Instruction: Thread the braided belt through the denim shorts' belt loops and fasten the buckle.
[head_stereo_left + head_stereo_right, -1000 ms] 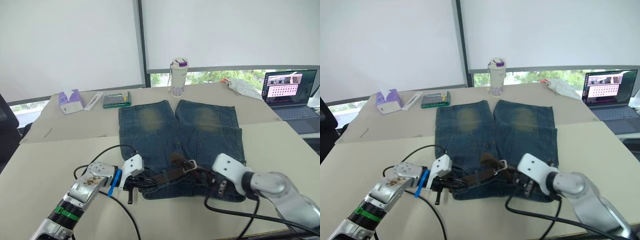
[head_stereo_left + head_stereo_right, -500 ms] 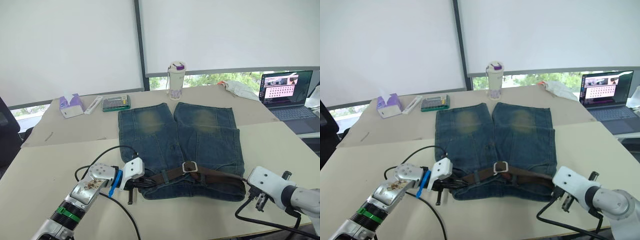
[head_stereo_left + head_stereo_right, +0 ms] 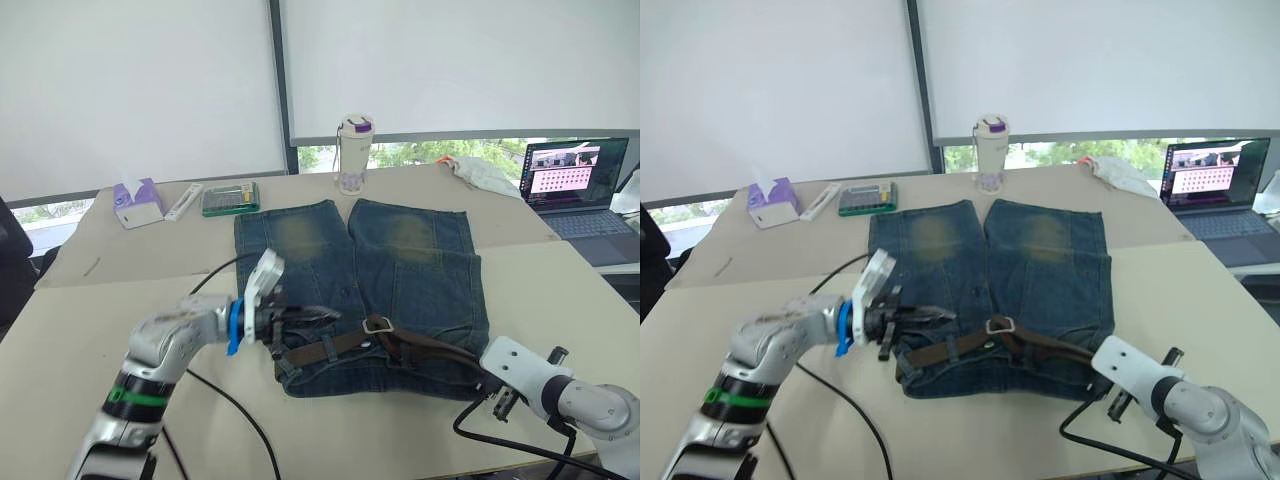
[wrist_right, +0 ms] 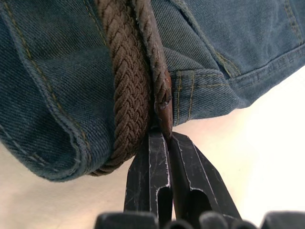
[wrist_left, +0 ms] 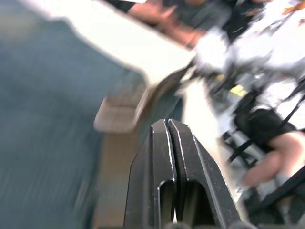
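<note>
The right gripper (image 4: 162, 136) is pinched tight on the reddish-brown leather tip of the braided belt (image 4: 127, 81), its two black fingers (image 4: 150, 167) pressed together with the tip between them just off the right corner of the waistband. The left gripper (image 3: 292, 328) hovers over the left end of the waistband with its fingers pressed flat against each other and nothing visibly between them; whether it touches the cloth cannot be told. The denim shorts (image 3: 400, 270) lie flat on the table (image 3: 560, 280), waistband towards the robot and the two legs pointing away. The belt runs along the waistband, passing under at least one of the belt loops (image 3: 327, 347) on the left half, and near the middle sits the buckle (image 3: 377, 324), tilted slightly up off the denim. Farther back on the table stand a tumbler (image 3: 353, 154), a tissue box (image 3: 135, 203) and a laptop (image 3: 578, 185).
</note>
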Controlling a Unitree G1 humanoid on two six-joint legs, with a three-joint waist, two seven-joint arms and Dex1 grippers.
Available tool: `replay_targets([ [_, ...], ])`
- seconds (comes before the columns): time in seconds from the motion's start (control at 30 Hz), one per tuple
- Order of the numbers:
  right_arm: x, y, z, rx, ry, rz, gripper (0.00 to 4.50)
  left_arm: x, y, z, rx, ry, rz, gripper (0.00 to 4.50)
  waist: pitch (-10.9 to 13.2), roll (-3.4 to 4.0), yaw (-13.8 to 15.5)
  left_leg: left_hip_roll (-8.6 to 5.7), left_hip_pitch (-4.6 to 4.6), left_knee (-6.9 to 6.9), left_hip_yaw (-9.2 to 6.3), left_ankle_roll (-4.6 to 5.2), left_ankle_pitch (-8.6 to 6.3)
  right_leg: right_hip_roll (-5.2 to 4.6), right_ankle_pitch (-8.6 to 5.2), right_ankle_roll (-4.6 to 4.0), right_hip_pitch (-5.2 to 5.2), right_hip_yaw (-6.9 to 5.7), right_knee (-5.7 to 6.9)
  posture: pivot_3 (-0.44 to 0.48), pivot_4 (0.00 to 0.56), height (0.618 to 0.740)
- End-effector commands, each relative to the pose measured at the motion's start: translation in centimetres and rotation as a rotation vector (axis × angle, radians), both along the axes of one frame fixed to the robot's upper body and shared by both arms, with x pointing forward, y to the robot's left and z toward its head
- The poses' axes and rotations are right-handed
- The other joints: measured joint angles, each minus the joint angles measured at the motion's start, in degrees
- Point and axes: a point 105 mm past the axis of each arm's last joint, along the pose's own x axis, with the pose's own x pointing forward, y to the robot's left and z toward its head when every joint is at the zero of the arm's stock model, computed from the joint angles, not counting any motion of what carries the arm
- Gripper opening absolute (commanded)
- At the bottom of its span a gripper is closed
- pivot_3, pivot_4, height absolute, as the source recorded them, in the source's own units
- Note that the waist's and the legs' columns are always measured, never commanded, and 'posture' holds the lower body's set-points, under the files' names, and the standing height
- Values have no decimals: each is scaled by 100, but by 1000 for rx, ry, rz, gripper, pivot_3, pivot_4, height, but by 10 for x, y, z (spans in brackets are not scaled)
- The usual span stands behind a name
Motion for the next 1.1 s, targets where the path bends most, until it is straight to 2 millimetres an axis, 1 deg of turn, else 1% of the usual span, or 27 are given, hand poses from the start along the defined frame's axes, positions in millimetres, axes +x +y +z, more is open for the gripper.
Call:
replay_targets([
  [0.03, -1, 8, 5, 2, -17, 18, 0, 16, -29, -9, 32, 11, 38, 75, 0, 0, -12, -1, -7, -5, 4, -2, 1, 0, 0, 0, 1, 5, -1, 0, 150, 740],
  [0.07, -1, 8, 5, 2, -17, 16, 0, 20, -35, -13, 53, 3, 52, 75, 1, -1, -11, 2, -10, -9, 7, -7, 4, 4, -1, 1, 3, 8, -2, 0, 150, 740],
  [0.1, -2, 9, 6, 6, -23, 8, 0, 26, -47, -22, 76, -6, 62, 75, 1, -1, -25, 3, -12, -9, 7, -11, 6, 7, -2, 3, 4, 8, -2, 0, 150, 740],
  [0.17, -4, 10, 7, 10, -26, -2, 0, 34, -61, -36, 110, 5, 80, 75, 2, -2, -17, 6, -12, -12, 9, -16, 9, 12, -1, 1, 2, 13, 0, 0, 150, 740],
  [0.2, -6, 11, 7, 5, -24, -3, 0, 36, -66, -51, 161, 6, 91, 75, 3, -2, -14, 6, -14, -11, 9, -17, 10, 13, 0, -1, -2, 11, -2, 0, 150, 740],
  [0.23, -7, 12, 8, 10, -28, -13, 0, 37, -68, -62, 204, -8, 89, 75, 2, -2, -4, 5, -19, -11, 9, -18, 10, 12, 2, -4, -5, 12, -2, 0, 150, 740],
  [0.27, -9, 11, 8, 10, -28, -30, 0, 39, -67, -79, 260, 13, 105, 75, 3, -2, -7, 4, -19, -10, 9, -17, 10, 11, 2, -4, -4, 12, -3, 0, 150, 740],
  [0.3, -10, 9, 8, 11, -38, -63, 0, 39, -59, -110, 377, 14, 114, 75, 2, -2, -8, 5, -19, -10, 10, -18, 10, 12, 2, -3, -5, 13, -4, 0, 150, 740],
  [0.33, -12, 8, 9, 11, -46, -88, 0, 37, -51, -130, 457, 14, 115, 75, 2, -2, -3, 6, -19, -11, 8, -18, 10, 12, 1, -2, -4, 12, -3, 0, 150, 740],
  [0.37, -13, 7, 9, 8, -48, -107, 0, 35, -43, -146, 525, -1, 108, 75, 1, 0, -1, 7, -15, -11, 7, -18, 10, 13, -4, 5, 0, 10, -5, 0, 150, 740],
  [0.4, -15, 4, 9, -2, -50, -138, 0, 32, -34, -160, 572, -10, 103, 75, 0, -3, 2, 6, -13, -12, 8, -17, 10, 12, -14, 22, 0, 11, -4, 0, 150, 740],
  [0.43, -18, -4, 9, -20, -59, -202, 0, 28, -22, -173, 605, 9, 104, 75, -9, -10, 12, 7, -14, -12, 6, -17, 10, 10, -14, 22, 1, 10, -4, 0, 150, 740],
  [0.5, -23, -14, 10, -42, -69, -279, 0, 22, -8, -187, 637, 32, 104, 75, -33, -7, 11, 8, -7, -12, 5, -14, 7, 9, -17, 27, 8, 9, -6, 0, 150, 740],
  [0.53, -25, -16, 11, -54, -71, -290, 0, 21, -1, -190, 666, -21, 89, 75, -46, -4, 9, 8, -4, -13, 5, -11, 5, 8, -19, 30, 9, 9, -5, 0, 150, 740],
  [0.63, -27, -14, 9, -56, -73, -283, 0, 19, 10, -189, 615, -32, 112, 75, -66, -3, 5, 8, 10, -15, 5, -8, -3, 8, -25, 37, 21, 9, -5, 0, 150, 740],
  [0.7, -25, -10, 7, -38, -80, -276, 0, 23, 9, -170, 455, -14, 163, 75, -74, 1, -9, 8, 19, -14, 5, 0, -8, 5, -26, 39, 33, 8, -6, 0, 150, 740],
  [0.73, -22, -6, 8, -28, -91, -253, 0, 28, 4, -151, 327, 23, 203, 75, -74, 3, -15, 8, 22, -14, 5, 16, -17, 5, -27, 41, 34, 9, -6, 0, 150, 740],
  [0.77, -20, -3, 9, -22, -98, -237, 0, 31, 1, -138, 240, 54, 225, 75, -75, 7, -15, 8, 20, -14, 5, 24, -22, 5, -28, 42, 30, 10, -5, 0, 150, 740],
  [0.83, -15, 2, 11, -12, -116, -202, 0, 43, 3, -106, 99, 91, 276, 75, -72, 6, -4, 7, 20, -6, 5, 17, -18, 4, -27, 43, -2, 7, -2, 0, 150, 740],
  [0.9, -11, 8, 13, 9, -127, -169, 0, 47, 7, -91, 62, 85, 289, 75, -63, 2, -4, 3, 6, -3, 3, -3, -5, 2, -22, 39, -17, 4, -1, 0, 150, 740],
  [0.97, -7, 13, 15, 18, -136, -132, 0, 42, 4, -80, 40, 71, 257, 75, -58, 3, -6, 4, 5, -3, 2, -5, -4, 4, -21, 38, -17, 4, -2, 0, 150, 740],
  [1.03, -5, 16, 15, 26, -143, -112, 0, 40, 2, -75, 27, 77, 245, 75, -57, 3, -2, 4, 5, -5, 1, -6, -4, 3, -13, 24, -17, 4, -3, 0, 150, 740],
  [1.1, -3, 26, 18, 39, -154, -50, 0, 32, 0, -72, 44, 41, 217, 75, -56, 3, -5, 2, 4, -5, 2, -5, -4, 1, -12, 23, -16, 5, -5, 0, 150, 740],
])
